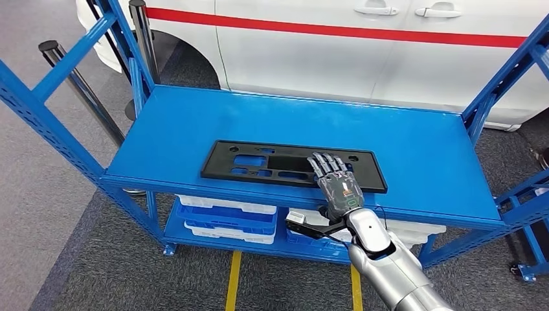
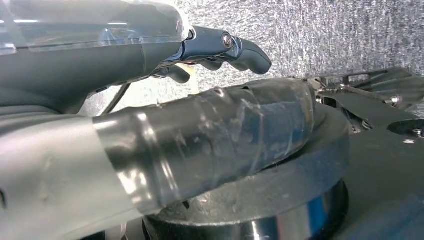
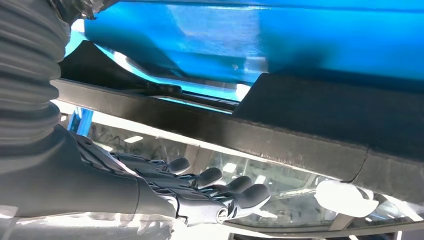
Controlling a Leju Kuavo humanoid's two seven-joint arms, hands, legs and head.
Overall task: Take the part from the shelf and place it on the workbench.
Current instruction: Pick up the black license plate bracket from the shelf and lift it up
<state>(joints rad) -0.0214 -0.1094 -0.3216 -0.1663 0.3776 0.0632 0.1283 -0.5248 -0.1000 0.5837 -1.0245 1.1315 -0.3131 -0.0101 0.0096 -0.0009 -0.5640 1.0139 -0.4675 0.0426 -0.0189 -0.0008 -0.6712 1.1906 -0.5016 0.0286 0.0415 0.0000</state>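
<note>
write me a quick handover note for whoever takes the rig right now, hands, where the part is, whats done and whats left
Right hand: reached out over the near edge of the black part, fingers extended flat above it, gripping nothing.
Left hand: hanging low over grey carpet, fingers extended, nothing in it.
Part: lies flat on the top board of the blue shelf, near its front edge, long side across.
Done: the right hand has reached the part.
Left: grip the part, lift it off the shelf, carry it to the workbench and set it down.

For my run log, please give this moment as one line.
phase: reaching part | right robot hand: fingers extended over black part, no grip seen | part: flat on blue shelf | left robot hand: holds nothing
</note>
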